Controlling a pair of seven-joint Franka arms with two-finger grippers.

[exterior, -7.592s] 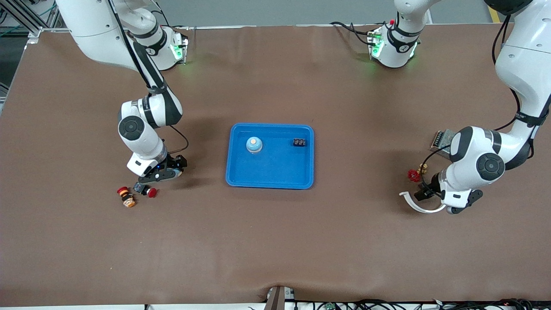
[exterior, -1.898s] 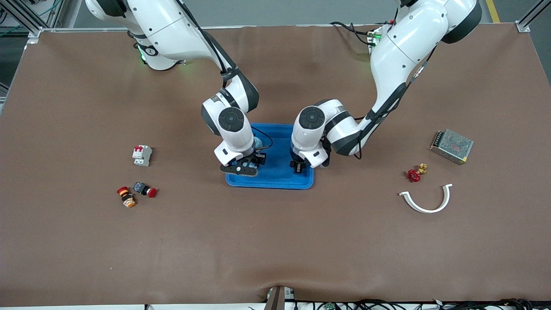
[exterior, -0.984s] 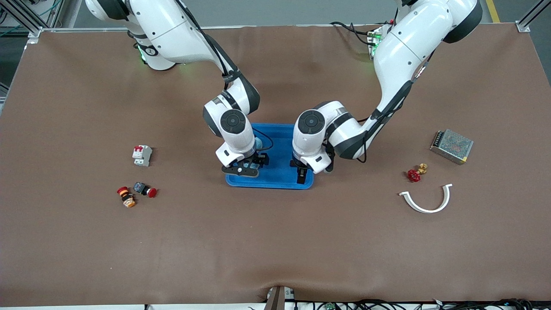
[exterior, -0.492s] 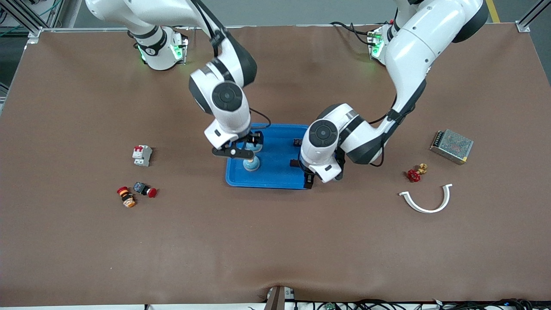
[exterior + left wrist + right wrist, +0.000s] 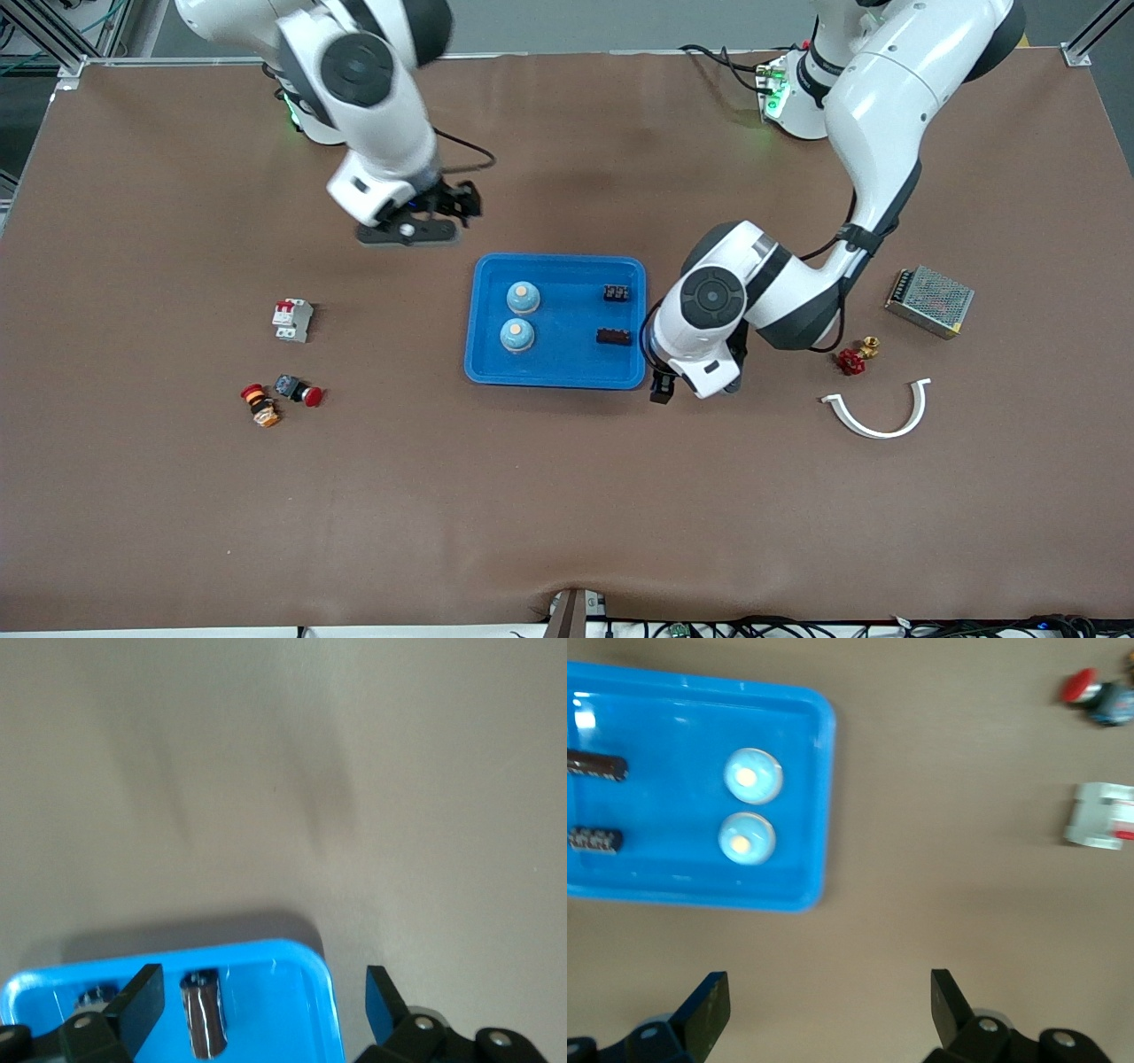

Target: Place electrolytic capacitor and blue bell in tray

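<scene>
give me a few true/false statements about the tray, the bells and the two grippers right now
1. Two blue bells sit in the tray. True.
2. The right gripper holds a bell. False: it is open and empty, up over bare table next to the tray.
3. The dark capacitor lies in the tray. True.
4. The left gripper is inside the tray. False: it is just outside the tray's corner, open and empty.
5. The white curved piece lies in the tray. False: it lies on the table toward the left arm's end.
</scene>
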